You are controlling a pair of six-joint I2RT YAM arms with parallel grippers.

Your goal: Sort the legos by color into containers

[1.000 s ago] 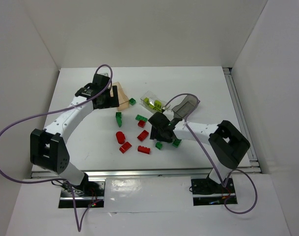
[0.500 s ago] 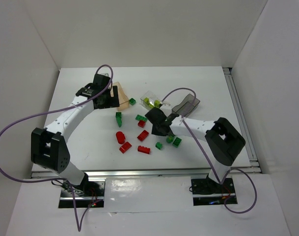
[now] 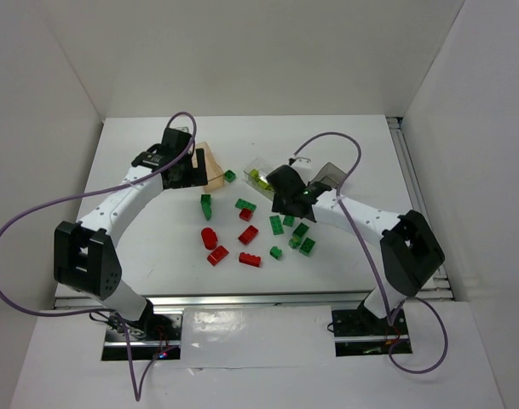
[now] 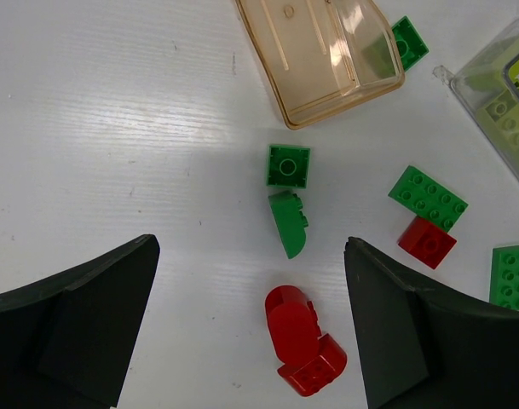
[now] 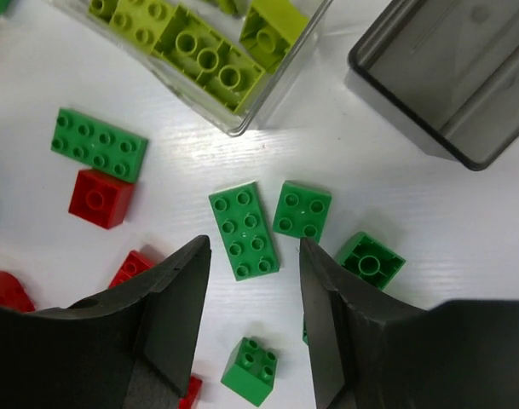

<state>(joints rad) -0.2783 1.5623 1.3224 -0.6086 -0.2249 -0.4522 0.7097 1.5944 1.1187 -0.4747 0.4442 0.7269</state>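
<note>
Legos (image 3: 248, 234) are lying partly sorted: yellow-green bricks (image 5: 199, 55) are sitting in the clear box (image 5: 280, 72), while red bricks (image 5: 95, 198) and green bricks (image 5: 242, 230) are waiting loose in the middle of the table (image 3: 353, 145), with the orange box (image 4: 327, 51) and grey box (image 5: 446, 77) looking empty. The left gripper (image 4: 250, 281), spread wide, and the right gripper (image 5: 255, 247), partly spread, are holding nothing.

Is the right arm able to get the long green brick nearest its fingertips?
Probably yes: the long green brick lies flat and uncovered just ahead of the open, empty right gripper. The square green brick close beside it might get nudged.
</note>
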